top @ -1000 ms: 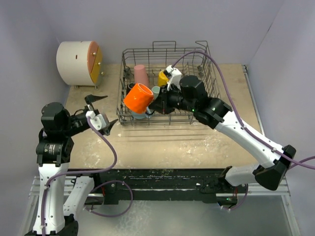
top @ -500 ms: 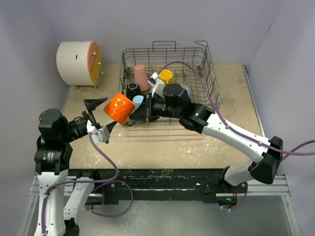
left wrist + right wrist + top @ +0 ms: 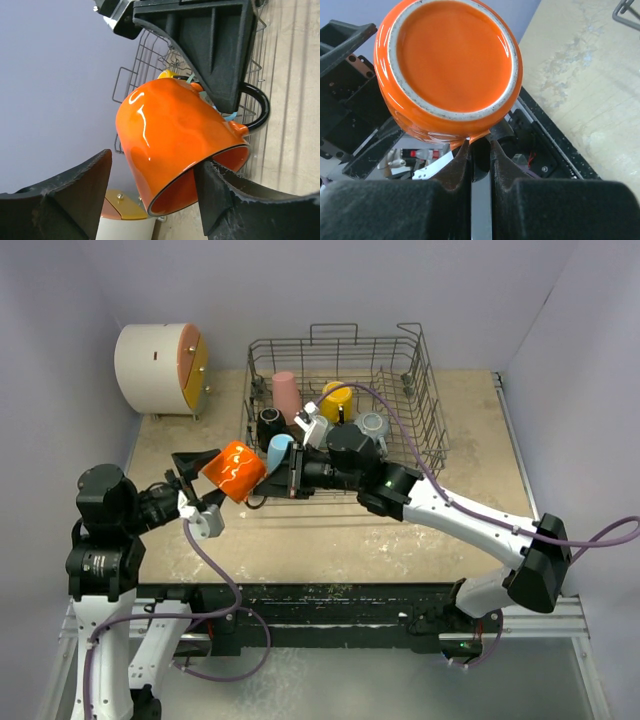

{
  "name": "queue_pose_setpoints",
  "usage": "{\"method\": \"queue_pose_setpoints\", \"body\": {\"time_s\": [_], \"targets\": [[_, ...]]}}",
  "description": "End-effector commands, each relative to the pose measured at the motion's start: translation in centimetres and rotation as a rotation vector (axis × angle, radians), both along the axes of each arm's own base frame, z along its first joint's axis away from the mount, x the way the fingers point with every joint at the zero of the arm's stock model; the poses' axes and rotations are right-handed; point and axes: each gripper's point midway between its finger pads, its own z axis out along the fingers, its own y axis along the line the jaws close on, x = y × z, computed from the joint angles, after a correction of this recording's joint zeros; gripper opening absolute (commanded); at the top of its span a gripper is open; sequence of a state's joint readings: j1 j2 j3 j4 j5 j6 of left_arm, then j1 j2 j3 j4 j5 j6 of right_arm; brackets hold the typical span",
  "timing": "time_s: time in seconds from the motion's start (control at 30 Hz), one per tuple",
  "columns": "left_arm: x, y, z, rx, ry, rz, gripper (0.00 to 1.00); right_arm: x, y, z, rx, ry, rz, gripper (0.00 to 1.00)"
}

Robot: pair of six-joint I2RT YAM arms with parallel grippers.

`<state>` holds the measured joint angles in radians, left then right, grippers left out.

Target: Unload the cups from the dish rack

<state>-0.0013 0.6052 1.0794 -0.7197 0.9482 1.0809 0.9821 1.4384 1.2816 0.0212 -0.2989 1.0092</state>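
Note:
An orange mug (image 3: pixel 235 470) hangs in the air just left of the dish rack (image 3: pixel 420 390), mouth toward the left arm. My right gripper (image 3: pixel 283 476) is shut on its dark handle, seen pinched between the fingers in the right wrist view (image 3: pixel 480 145) under the mug's base (image 3: pixel 450 60). My left gripper (image 3: pixel 205 485) straddles the mug's wall (image 3: pixel 175 130): one finger sits inside the mouth, the other stands apart from the outer side, so it is open (image 3: pixel 154 160). A pink tumbler (image 3: pixel 286 395) and yellow (image 3: pixel 336 398), black (image 3: pixel 270 422), light blue (image 3: pixel 278 450) and grey (image 3: pixel 374 425) mugs stay in the rack.
A white cylindrical cabinet (image 3: pixel 160 368) with an orange-yellow front stands at the back left, also seen below the mug in the left wrist view (image 3: pixel 125 220). Bare tan tabletop (image 3: pixel 330 540) lies in front of the rack, with a black rail along its near edge.
My right arm carried the orange mug out of the rack and leftward. The left gripper stayed almost in place, and its jaws narrowed around the mug's rim.

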Motion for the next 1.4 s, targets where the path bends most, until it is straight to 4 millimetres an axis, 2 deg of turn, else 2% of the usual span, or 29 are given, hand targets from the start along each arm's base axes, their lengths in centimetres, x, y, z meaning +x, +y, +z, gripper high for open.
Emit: {"method": "queue_pose_setpoints", "body": {"time_s": [0.0,0.13,0.37,0.6,0.67,0.7,0.73,0.8,0.83,0.9,1.0,1.1,1.17,1.2,1.27,1.37], "targets": [[1.0,0.2,0.9,0.01,-0.043,0.008,0.66,-2.3,-0.2,7.3,0.261,-0.031,0.063,0.0],[0.9,-0.1,1.5,-0.014,-0.048,-0.003,0.56,-2.9,0.1,7.6,0.281,-0.011,0.08,0.0],[0.7,-0.2,0.3,-0.004,-0.006,-0.012,0.35,-4.3,1.7,8.2,0.299,-0.014,0.162,0.0],[1.6,0.4,-1.7,0.032,0.08,0.017,0.28,-4.6,1.5,8.8,0.304,-0.024,0.175,0.0],[1.9,0.5,-2.1,0.035,0.089,0.02,0.16,-4.9,1.4,8.6,0.288,-0.013,0.191,0.0],[2.2,0.6,-2.3,0.033,0.091,0.031,0.08,-5.3,1.2,8.6,0.277,-0.017,0.205,0.05],[2.8,0.9,-2.4,0.031,0.095,0.059,0.02,-5.1,0.9,8.5,0.262,-0.025,0.192,0.16],[4.2,1.8,-2.7,0.021,0.124,0.131,0.0,-3.8,-0.5,8.9,0.215,-0.072,0.113,0.4],[4.9,2.4,-2.8,0.026,0.143,0.172,0.0,-3.0,-1.4,9.0,0.179,-0.096,0.069,0.49],[6.8,4.1,-3.7,0.048,0.201,0.28,0.0,-1.3,-3.4,9.6,0.1,-0.159,-0.027,0.59],[10.2,7.5,-4.2,0.061,0.244,0.497,0.0,1.4,-7.0,9.9,-0.043,-0.232,-0.177,0.66],[12.1,9.7,-4.6,0.066,0.327,0.641,0.0,3.3,-11.0,9.8,-0.184,-0.278,-0.297,0.7],[13.0,10.5,-4.4,0.049,0.377,0.707,0.0,4.4,-13.4,10.0,-0.255,-0.308,-0.37,0.71],[13.3,10.8,-4.8,0.049,0.409,0.732,0.0,4.8,-14.4,10.1,-0.285,-0.322,-0.401,0.71],[14.2,11.5,-5.6,0.06,0.451,0.777,0.0,5.4,-16.5,10.1,-0.352,-0.344,-0.456,0.79],[15.7,12.8,-7.2,0.094,0.518,0.856,0.0,6.4,-18.8,10.0,-0.43,-0.368,-0.511,0.8]]}}
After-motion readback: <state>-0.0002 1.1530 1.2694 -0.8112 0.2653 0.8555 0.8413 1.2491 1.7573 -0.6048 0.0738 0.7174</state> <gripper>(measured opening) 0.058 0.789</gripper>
